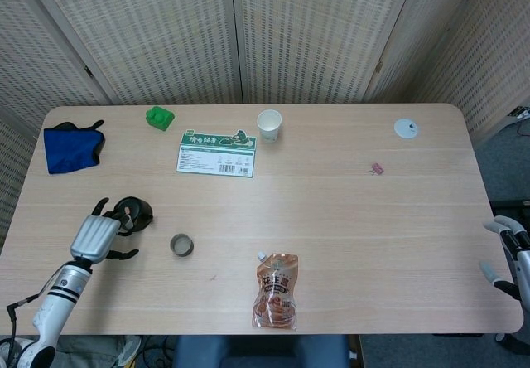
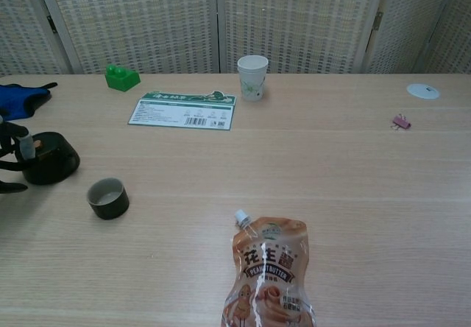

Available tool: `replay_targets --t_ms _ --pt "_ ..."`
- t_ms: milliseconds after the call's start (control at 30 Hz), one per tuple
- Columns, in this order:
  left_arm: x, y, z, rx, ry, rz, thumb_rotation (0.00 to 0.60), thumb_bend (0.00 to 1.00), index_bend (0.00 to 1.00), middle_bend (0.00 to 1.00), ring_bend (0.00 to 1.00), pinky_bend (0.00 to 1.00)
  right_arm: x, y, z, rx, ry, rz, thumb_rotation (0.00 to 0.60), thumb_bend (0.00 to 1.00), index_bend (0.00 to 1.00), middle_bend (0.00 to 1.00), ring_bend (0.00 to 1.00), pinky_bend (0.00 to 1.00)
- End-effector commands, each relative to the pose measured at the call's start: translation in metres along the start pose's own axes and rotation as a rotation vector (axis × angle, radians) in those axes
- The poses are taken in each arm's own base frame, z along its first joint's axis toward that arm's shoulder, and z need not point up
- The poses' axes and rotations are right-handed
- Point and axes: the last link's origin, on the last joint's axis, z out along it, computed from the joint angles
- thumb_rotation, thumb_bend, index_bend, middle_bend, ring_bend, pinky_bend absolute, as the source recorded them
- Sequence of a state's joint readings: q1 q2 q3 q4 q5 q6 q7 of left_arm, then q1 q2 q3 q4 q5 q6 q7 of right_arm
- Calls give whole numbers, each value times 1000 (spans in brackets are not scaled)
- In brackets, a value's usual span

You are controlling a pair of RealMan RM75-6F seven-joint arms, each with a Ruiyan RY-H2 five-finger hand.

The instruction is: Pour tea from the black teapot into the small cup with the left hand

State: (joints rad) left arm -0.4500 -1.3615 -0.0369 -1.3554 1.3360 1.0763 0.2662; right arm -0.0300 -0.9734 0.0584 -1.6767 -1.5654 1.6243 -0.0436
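The black teapot stands on the table near the left edge. My left hand is right beside it on its left. The fingers are spread and reach onto the pot's left side, one fingertip lying over its rim, and the thumb stays apart below. The pot rests on the table. The small dark cup sits a little to the right of the pot and nearer the front. My right hand hangs off the table's right edge, fingers apart and holding nothing.
A peanut butter pouch lies at the front centre. Further back are a paper cup, a green-and-white card, a green block, a blue cloth, a white disc and a pink clip.
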Motion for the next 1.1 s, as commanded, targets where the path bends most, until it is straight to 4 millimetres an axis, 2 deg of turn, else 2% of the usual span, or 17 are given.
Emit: replay_targets --t_ms 33,400,1100 --pt "-1 0 0 -1 -2 1 386 165 424 403 365 43 0 0 0 0 0 0 600 186 297 261 215 250" --pt "-1 1 0 6 -7 11 385 165 429 406 369 43 -1 1 0 -4 -4 -2 600 186 297 261 215 250" --pt "-3 -1 -12 36 -43 35 384 165 446 431 392 43 -1 0 1 -2 -6 -1 600 185 297 261 215 250"
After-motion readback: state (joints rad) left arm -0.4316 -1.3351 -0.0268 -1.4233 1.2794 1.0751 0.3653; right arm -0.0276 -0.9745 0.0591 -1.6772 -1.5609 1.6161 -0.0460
